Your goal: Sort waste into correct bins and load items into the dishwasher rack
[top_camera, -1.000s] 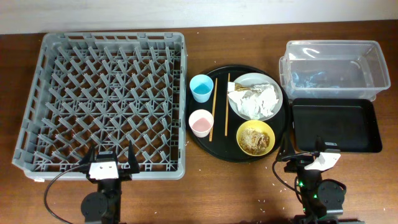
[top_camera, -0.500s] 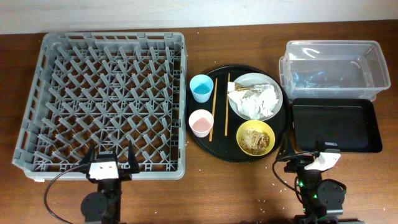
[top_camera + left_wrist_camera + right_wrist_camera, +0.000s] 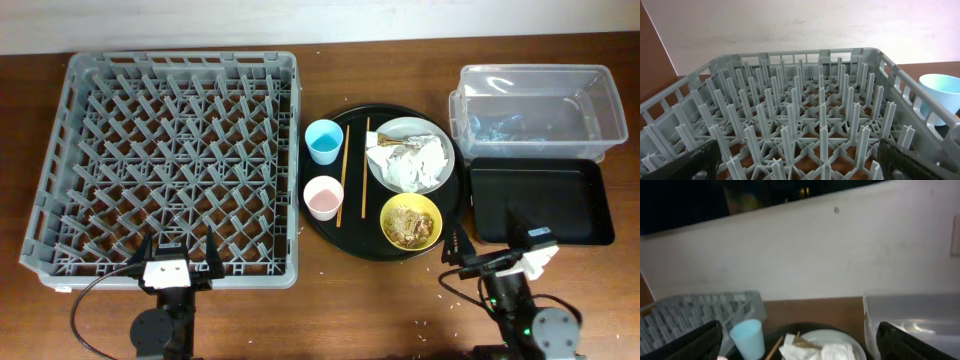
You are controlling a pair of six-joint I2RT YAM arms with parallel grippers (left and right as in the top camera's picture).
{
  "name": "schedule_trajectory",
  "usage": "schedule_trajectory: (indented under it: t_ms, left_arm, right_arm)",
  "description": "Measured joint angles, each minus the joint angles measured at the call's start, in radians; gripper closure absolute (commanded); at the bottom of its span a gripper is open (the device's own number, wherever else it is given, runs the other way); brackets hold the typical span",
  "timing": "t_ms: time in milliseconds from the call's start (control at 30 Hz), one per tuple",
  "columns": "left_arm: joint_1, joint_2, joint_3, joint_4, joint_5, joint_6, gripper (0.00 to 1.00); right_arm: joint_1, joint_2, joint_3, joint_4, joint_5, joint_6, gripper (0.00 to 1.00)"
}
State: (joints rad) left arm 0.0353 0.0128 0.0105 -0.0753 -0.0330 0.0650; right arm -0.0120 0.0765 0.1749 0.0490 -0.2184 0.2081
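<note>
Right arm has risen and turned slightly; nothing else shifted. Right fingers [image 3: 687,342] spread wide, empty, at the front edge beside the black tray [image 3: 540,200]. Left fingers [image 3: 682,165] wide, empty, facing the rack [image 3: 170,150] at the left edge. Napkins [image 3: 412,160] on the plate [image 3: 398,129] and scraps in the yellow bowl [image 3: 411,221] sit mid-surface, likely staged within either arm's reach.

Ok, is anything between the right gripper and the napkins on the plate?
Nothing visible blocks it. The right gripper is open beside the round tray's near rim, and the napkins lie ahead on the plate. The yellow bowl sits just left of that line, so watch it.
</note>
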Motion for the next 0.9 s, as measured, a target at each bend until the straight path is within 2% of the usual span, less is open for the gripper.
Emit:
schedule_trajectory:
  t_ms: [100, 133, 167, 367, 433, 500, 567, 667, 767, 867, 900]
  left_arm:
    - [0.0, 0.0, 0.0, -0.002, 0.0, 0.0, 0.01]
    - [0.0, -0.002, 0.0, -0.001, 0.0, 0.0, 0.01]
    - [0.0, -0.002, 0.0, -0.001, 0.0, 0.0, 0.01]
    - [0.0, -0.001, 0.001, -0.003, 0.0, 0.003, 0.01]
    - [0.0, -0.002, 0.001, -0.003, 0.0, 0.003, 0.01]
    - [0.0, -0.002, 0.001, -0.003, 0.0, 0.003, 0.01]
    - [0.0, -0.002, 0.001, -0.003, 0.0, 0.003, 0.01]
    - [0.0, -0.002, 0.001, -0.003, 0.0, 0.003, 0.01]
    - [0.0, -0.002, 0.001, -0.003, 0.0, 0.003, 0.01]
    - [0.0, -0.002, 0.001, -0.003, 0.0, 0.003, 0.01]
    - [0.0, -0.002, 0.001, -0.003, 0.0, 0.003, 0.01]
  right_arm:
    - [0.0, 0.197, 0.211, -0.014, -0.055, -0.014, 0.02]
    - [0.0, 0.357, 0.346, -0.034, -0.104, -0.022, 0.01]
    - [0.0, 0.418, 0.394, -0.032, -0.123, -0.024, 0.02]
    - [0.0, 1.099, 1.083, -0.657, -0.187, -0.026, 0.02]
    - [0.0, 1.349, 1.301, -0.786, -0.192, -0.028, 0.01]
    - [0.0, 1.465, 1.342, -0.775, -0.207, -0.031, 0.01]
    - [0.009, 1.598, 1.344, -0.777, -0.218, -0.117, 0.01]
    - [0.132, 1.764, 1.345, -0.789, -0.003, -0.288, 0.01]
    - [0.231, 1.916, 1.345, -0.787, 0.179, -0.364, 0.01]
    - [0.223, 2.018, 1.346, -0.78, 0.222, -0.379, 0.01]
    - [0.221, 2.043, 1.345, -0.779, 0.23, -0.382, 0.04]
